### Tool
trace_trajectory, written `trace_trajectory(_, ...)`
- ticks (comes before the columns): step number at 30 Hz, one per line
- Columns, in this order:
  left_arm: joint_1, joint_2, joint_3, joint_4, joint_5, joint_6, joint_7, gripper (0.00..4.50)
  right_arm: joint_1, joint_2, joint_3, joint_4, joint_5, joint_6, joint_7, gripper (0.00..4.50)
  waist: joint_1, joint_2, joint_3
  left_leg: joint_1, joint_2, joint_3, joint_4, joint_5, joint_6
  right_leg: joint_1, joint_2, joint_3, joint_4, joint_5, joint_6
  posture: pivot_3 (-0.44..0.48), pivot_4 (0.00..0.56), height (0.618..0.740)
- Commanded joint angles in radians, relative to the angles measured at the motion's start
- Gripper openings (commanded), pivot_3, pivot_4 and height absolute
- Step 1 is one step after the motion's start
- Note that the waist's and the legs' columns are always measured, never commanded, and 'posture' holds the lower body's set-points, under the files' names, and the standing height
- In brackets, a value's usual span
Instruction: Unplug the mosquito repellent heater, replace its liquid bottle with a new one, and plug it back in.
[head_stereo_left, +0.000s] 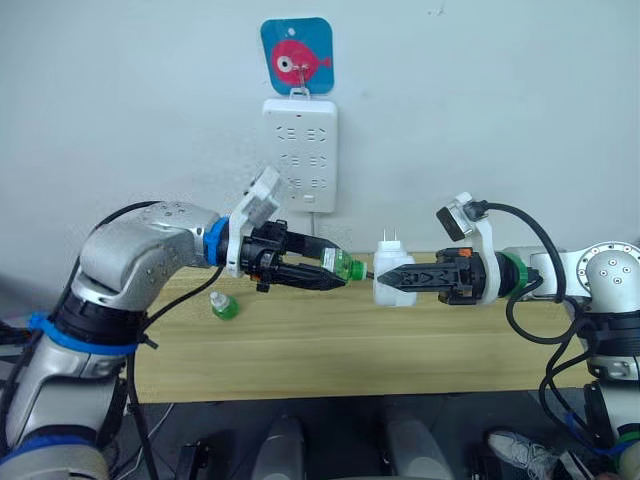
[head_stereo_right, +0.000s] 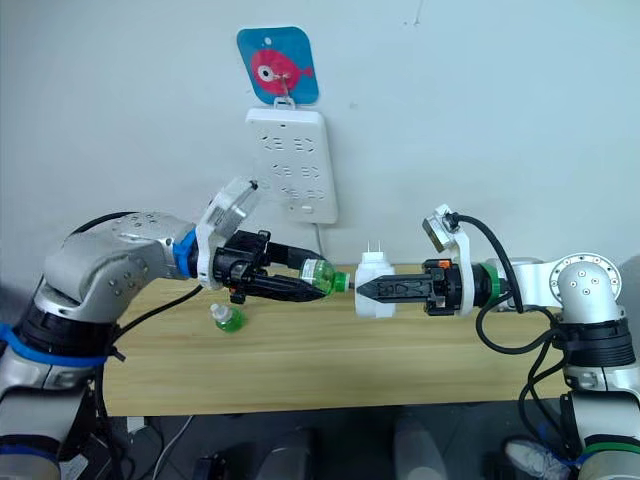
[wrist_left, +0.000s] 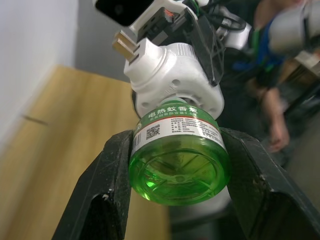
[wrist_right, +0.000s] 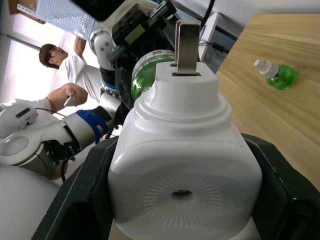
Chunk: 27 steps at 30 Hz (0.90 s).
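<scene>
The mosquito repellent heater (head_stereo_left: 390, 255) is off the wall, held in the air over the table with its two prongs up, and my right gripper (head_stereo_left: 392, 279) is shut on it. My left gripper (head_stereo_left: 340, 275) is shut on its liquid bottle (head_stereo_left: 350, 266), a capless green bottle lying sideways with its neck pointing at the heater's underside. In the left wrist view the bottle (wrist_left: 177, 155) has its neck right at the opening of the heater (wrist_left: 175, 75); I cannot tell whether it sits inside. The new one (head_stereo_left: 224, 306), green with a white cap, lies on the table below my left arm.
A white power strip (head_stereo_left: 300, 155) hangs on the wall above the table from a blue fish hook (head_stereo_left: 297, 57). The wooden table (head_stereo_left: 350, 350) stretches under both arms. A person (wrist_right: 55, 65) sits in the background of the right wrist view.
</scene>
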Motion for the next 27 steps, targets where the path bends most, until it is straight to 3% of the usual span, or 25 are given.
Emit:
trace_trajectory(1,0.014,0.051,0.065,-0.053,-0.050,0.065,-0.038,2.25,0.005,-0.010,-0.010,-0.023,-0.005,0.015,0.019,3.04,-0.004,0.001,0.001,0.000,0.000,0.000,0.000,0.000,0.000,0.000,0.000,0.000,0.000,0.000,0.000,-0.026,0.208,0.734)
trace_trajectory(5,0.161,0.142,0.066,-0.134,0.043,-0.042,-0.112,2.25,0.043,-0.059,-0.017,-0.046,-0.111,-0.004,0.031,3.04,-0.005,0.003,0.003,0.000,0.001,0.001,-0.001,0.000,0.000,-0.001,0.001,0.001,0.000,0.000,-0.001,-0.030,0.212,0.734)
trace_trajectory(8,0.251,0.143,0.096,-0.158,0.104,-0.130,-0.081,2.25,0.087,-0.106,0.015,-0.064,-0.288,-0.066,0.036,3.04,0.008,0.002,0.005,0.000,0.001,0.001,0.000,0.000,0.000,-0.001,0.001,0.001,0.000,0.000,-0.001,-0.028,0.214,0.734)
trace_trajectory(15,0.429,0.061,0.099,-0.225,0.320,-0.407,0.042,2.25,0.113,-0.163,0.328,0.045,-0.952,-0.360,-0.096,3.04,0.019,0.001,0.005,0.000,0.000,0.002,0.001,0.001,-0.001,0.000,-0.001,0.003,0.000,0.000,0.000,-0.031,0.217,0.734)
trace_trajectory(17,0.452,0.038,0.100,-0.239,0.338,-0.428,0.067,2.25,0.094,-0.151,0.387,0.095,-1.065,-0.386,-0.101,3.04,0.019,0.001,0.006,0.000,0.000,0.003,0.000,0.001,-0.001,-0.001,-0.001,0.003,0.000,0.000,0.000,-0.029,0.218,0.734)
trace_trajectory(27,0.541,-0.004,0.082,-0.320,0.383,-0.476,0.110,2.25,-0.023,-0.045,0.439,0.397,-1.295,-0.385,0.031,3.04,0.016,0.001,0.006,0.000,0.000,0.002,0.000,0.001,-0.001,-0.001,-0.001,0.002,0.000,0.000,-0.001,0.006,0.217,0.734)
